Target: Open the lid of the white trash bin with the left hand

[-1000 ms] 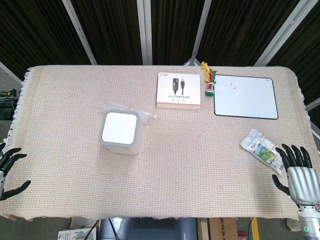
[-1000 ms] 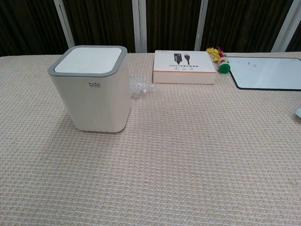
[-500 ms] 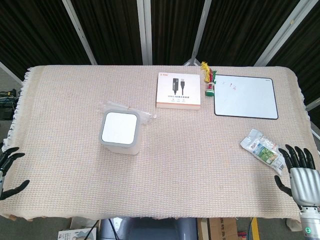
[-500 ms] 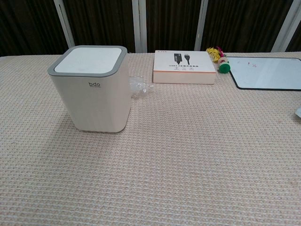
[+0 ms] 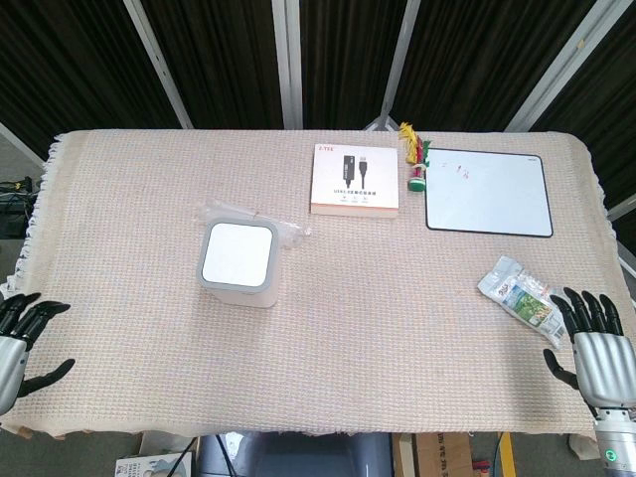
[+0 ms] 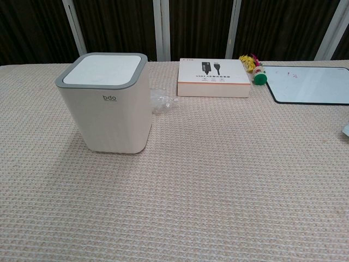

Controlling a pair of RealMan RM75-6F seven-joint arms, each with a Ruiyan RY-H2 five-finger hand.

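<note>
From your head view, the white trash bin (image 5: 238, 263) stands a little toward nine o'clock of the table's centre on the woven cloth (image 5: 378, 288), its lid (image 5: 238, 254) flat and closed inside the grey rim. A crumpled clear plastic wrap (image 5: 283, 229) lies just beside the bin at its one o'clock. At twelve o'clock of the table sits the cable box (image 5: 357, 180), and at two o'clock the whiteboard (image 5: 489, 191), with a small green and yellow toy (image 5: 415, 159) between them. Your left hand (image 5: 18, 343) is at the eight o'clock edge, well apart from the bin, fingers spread and holding nothing. Your right hand (image 5: 594, 343) is at the four o'clock edge, fingers apart and empty, near a snack packet (image 5: 519, 298) that lies at its eleven o'clock.

From your chest view, the bin (image 6: 106, 103) stands upright at ten o'clock, lid (image 6: 103, 70) shut. The wrap (image 6: 162, 99) lies at the bin's two o'clock, the box (image 6: 214, 77) at twelve, the toy (image 6: 255, 68) and whiteboard (image 6: 311, 84) toward two. Neither hand shows here.
</note>
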